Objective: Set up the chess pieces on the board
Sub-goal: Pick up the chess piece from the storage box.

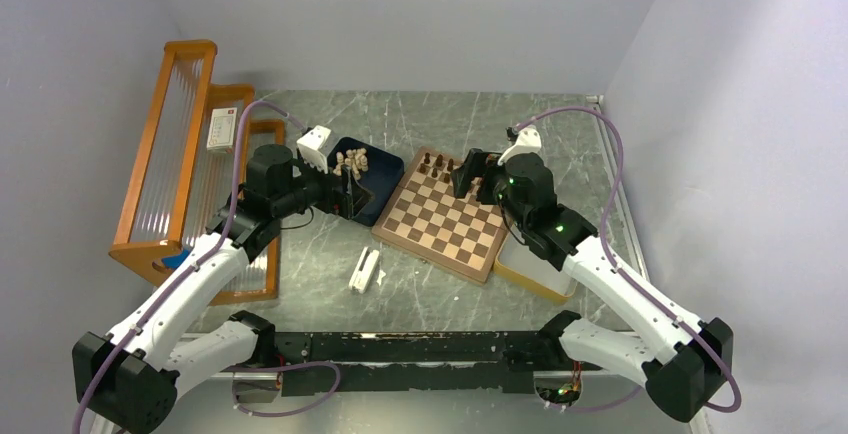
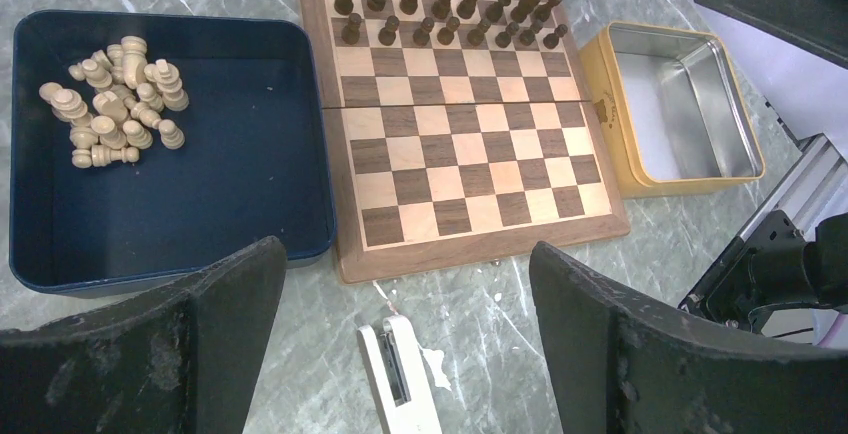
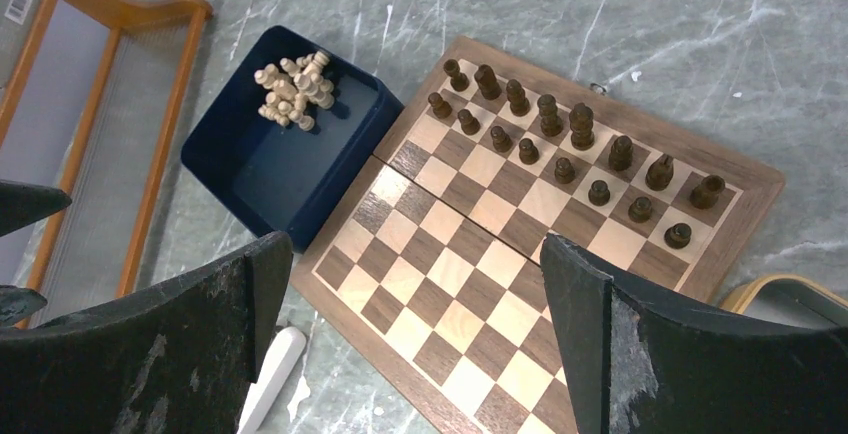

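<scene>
The left fingers (image 2: 215,349) stand wide apart and hold nothing. A small white plastic piece (image 2: 405,379) lies on the counter (image 2: 500,354) in the gap between them. Straight ahead of them sits the board (image 2: 470,169), its near rim just past the fingertips. The dark chess pieces (image 2: 450,9) stand in two rows along its far edge, and the other squares are bare. Ahead and to the left of these fingers the blue tray (image 2: 250,154) lies right up against the board's side, with the pale chess pieces (image 2: 110,104) heaped in its far left corner. Only this view shows the yellow tin (image 2: 610,104) whole: it is open with bare metal inside, ahead and to the right of the fingers, just beside the board.

The right fingers (image 3: 640,354) are spread just as wide, also with nothing in them. They hang above the board, whose bare squares fill the gap. The dark rows are ahead and slightly right of them, the tray and its pale heap ahead and left. This view catches only a sliver of the tin's rim at the lower right, but it shows the wooden rack (image 3: 100,104) far to the left, which the left wrist view misses.

From overhead, the right arm covers most of the tin, and only the right pair's spread can be read.
</scene>
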